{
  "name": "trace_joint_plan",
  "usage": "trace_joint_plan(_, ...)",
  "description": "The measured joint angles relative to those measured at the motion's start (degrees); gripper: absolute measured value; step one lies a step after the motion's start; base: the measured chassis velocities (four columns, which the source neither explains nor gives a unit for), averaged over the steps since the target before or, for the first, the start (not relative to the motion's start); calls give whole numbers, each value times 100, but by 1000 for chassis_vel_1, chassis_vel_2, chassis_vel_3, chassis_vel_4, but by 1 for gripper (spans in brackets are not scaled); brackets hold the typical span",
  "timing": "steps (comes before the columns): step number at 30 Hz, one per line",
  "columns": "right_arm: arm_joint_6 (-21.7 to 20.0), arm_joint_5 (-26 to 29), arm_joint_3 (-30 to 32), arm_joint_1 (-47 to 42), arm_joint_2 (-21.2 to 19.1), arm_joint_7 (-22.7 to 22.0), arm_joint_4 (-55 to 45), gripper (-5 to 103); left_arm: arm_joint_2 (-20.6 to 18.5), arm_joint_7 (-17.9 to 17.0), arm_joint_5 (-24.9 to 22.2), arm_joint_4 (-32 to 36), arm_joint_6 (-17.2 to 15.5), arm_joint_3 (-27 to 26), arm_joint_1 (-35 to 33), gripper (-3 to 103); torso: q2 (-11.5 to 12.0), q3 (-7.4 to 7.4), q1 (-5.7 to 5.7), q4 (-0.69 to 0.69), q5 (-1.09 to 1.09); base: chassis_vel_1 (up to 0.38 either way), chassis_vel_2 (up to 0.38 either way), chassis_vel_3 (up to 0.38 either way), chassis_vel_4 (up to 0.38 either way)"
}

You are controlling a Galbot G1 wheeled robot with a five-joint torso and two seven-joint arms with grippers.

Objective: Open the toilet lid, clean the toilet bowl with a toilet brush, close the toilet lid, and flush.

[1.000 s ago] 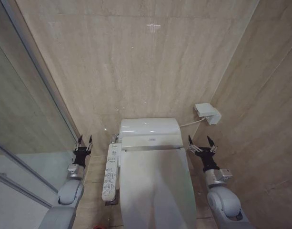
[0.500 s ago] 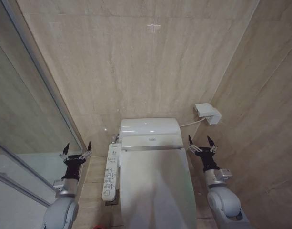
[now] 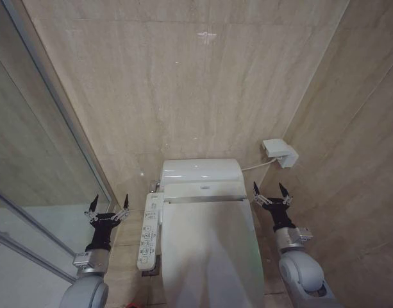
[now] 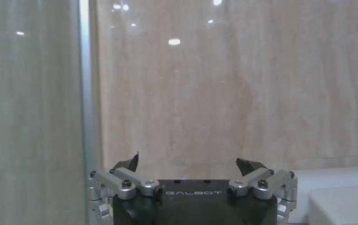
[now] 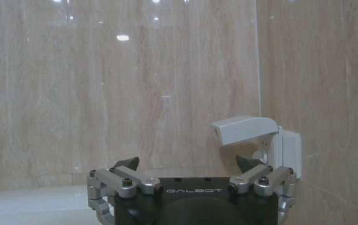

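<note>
Both grippers stand with jaws spread wide and empty: the left gripper [image 3: 108, 206] to the left of the toilet by the glass panel [image 3: 36, 154], the right gripper [image 3: 271, 192] to its right. Between them the toilet lid [image 3: 209, 250] lies shut over the bowl. It looks glossy, stiff and likely slippery; its near front edge seems the best place to lift.

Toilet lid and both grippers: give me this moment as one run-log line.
toilet lid: closed | left gripper: open, empty, beside control panel | right gripper: open, empty, right of toilet
</note>
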State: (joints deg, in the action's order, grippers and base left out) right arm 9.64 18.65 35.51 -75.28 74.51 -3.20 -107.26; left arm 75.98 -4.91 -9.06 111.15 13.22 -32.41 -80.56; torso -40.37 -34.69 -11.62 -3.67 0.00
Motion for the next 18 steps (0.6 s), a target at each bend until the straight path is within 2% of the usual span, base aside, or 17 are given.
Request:
trace_joint_plan(7,0,0,0,0,0,0,0,100,-23,1,39,26,4,305,84,100,0,0,0,0,0,0,0,0,0)
trace_joint_plan(18,0,0,0,0,0,0,0,100,10,4,131,-8,-16,330,170,100,0,0,-1,0,0,0,0,0,0)
